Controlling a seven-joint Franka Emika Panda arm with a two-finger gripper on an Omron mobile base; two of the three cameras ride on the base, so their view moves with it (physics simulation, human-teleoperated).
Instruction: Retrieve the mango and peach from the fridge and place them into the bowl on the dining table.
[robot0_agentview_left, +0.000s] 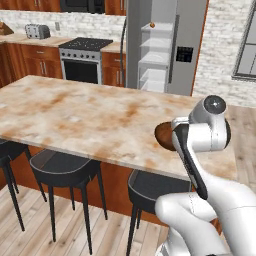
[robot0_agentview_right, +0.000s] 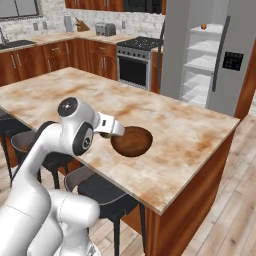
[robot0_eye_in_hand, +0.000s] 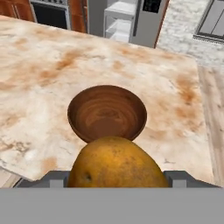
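Observation:
A yellow-orange mango (robot0_eye_in_hand: 116, 164) sits between the jaws of my gripper (robot0_eye_in_hand: 116, 177), which is shut on it; grey fingers (robot0_eye_in_hand: 56, 178) flank it on both sides. Just beyond it stands the dark-brown bowl (robot0_eye_in_hand: 107, 111) (robot0_agentview_left: 162, 134) (robot0_agentview_right: 132, 141), with nothing inside, near the edge of the marble dining table (robot0_eye_in_hand: 39, 83) (robot0_agentview_left: 75, 115) (robot0_agentview_right: 195, 135). Behind the table the grey fridge (robot0_agentview_left: 187, 30) (robot0_agentview_right: 175, 40) has one door swung open, showing white shelves. On its top shelf lies a small orange fruit, the peach (robot0_agentview_left: 151, 24) (robot0_agentview_right: 203, 26).
Black stools (robot0_agentview_left: 65, 170) (robot0_agentview_left: 150, 187) stand along the table's near side. A stove (robot0_agentview_left: 82, 60) and a toaster (robot0_agentview_left: 37, 31) are at the back wall, left of the fridge. Bare wooden floor (robot0_agentview_right: 235, 190) runs past the table's right end.

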